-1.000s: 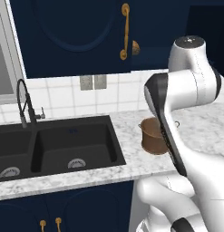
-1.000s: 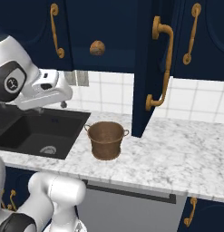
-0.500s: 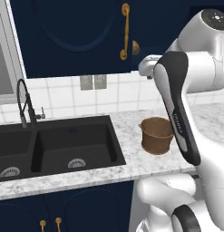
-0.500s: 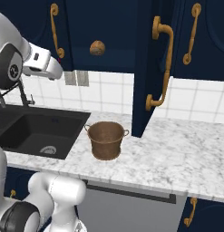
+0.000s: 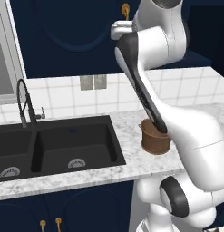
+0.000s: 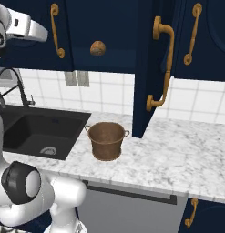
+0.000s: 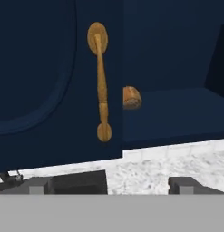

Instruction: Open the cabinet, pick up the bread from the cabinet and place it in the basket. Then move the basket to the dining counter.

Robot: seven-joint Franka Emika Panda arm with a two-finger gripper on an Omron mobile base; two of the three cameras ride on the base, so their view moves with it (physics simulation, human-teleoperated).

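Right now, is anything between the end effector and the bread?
Hand view: nothing between the end effector and the bread, though the closed door's edge partly hides it.

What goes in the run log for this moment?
cabinet: right door open | bread: on shelf | basket: empty, on sink counter | gripper: open, facing shelf

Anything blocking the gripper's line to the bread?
Partly. In the hand view the closed left cabinet door and its brass handle overlap the bread's left edge. The right door is swung open.
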